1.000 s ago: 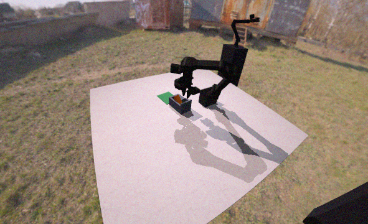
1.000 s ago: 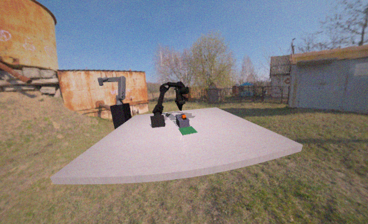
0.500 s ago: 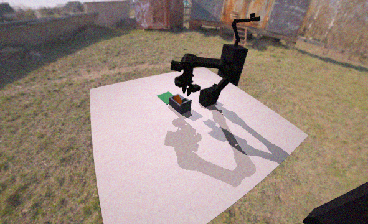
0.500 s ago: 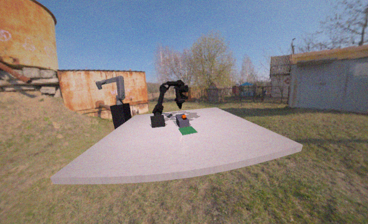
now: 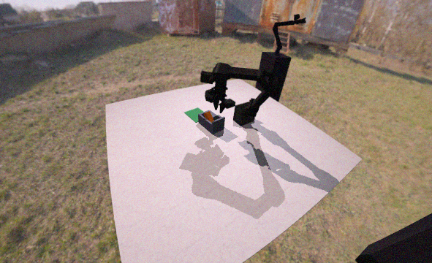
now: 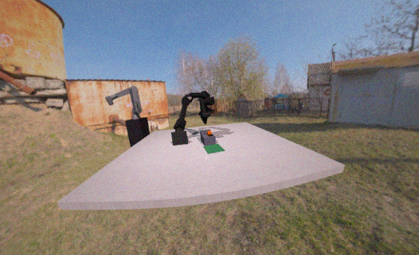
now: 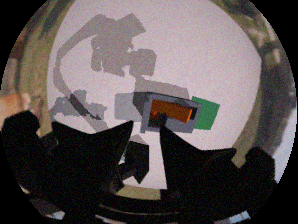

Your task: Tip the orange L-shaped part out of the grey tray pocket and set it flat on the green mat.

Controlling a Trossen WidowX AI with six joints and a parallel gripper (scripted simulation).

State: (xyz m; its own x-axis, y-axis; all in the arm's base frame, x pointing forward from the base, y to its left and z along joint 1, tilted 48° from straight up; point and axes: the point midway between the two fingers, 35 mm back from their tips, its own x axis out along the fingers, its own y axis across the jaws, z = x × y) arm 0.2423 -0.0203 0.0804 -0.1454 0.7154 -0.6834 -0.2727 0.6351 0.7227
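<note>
The orange part (image 5: pixel 208 116) (image 6: pixel 209 132) (image 7: pixel 170 112) sits tilted in the pocket of the grey tray (image 5: pixel 211 126) (image 6: pixel 208 139) (image 7: pixel 180 129). Its end toward the green mat (image 5: pixel 194 114) (image 6: pixel 214 148) (image 7: pixel 207 114) stands up above the rim; its other end is down in the pocket, partly hidden by a fingertip in the wrist view. A dark gap shows between the raised end and the tray's wall on the mat side. My gripper (image 5: pixel 218 109) (image 6: pixel 205 122) (image 7: pixel 147 125) points down above the tray, toward the end away from the mat. Its fingers are partly open with nothing between them.
My arm's black base (image 5: pixel 244 114) (image 6: pixel 179 138) stands beside the tray on the pale table (image 5: pixel 146 146) (image 6: pixel 195 177). A second arm on a black pedestal (image 5: pixel 274 69) (image 6: pixel 137 131) stands beyond the table. The green mat lies against the tray's end.
</note>
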